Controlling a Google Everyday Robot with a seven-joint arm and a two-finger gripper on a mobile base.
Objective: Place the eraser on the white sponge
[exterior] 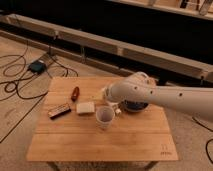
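The eraser [59,110], a flat dark bar with a tan edge, lies on the left part of the wooden table [100,145]. Just to its right sits the white sponge [85,107], a small cream block; the two lie apart. My white arm reaches in from the right. Its gripper [106,96] hangs over the table's middle, right of the sponge and above the paper cup [103,117]. It stands open and holds nothing. The arm's bulk hides most of the wrist.
A small reddish-brown piece [75,93] lies behind the sponge. A dark bowl [134,106] sits under the arm at the right, with a small white item [118,112] beside the cup. Cables [20,82] run over the floor to the left.
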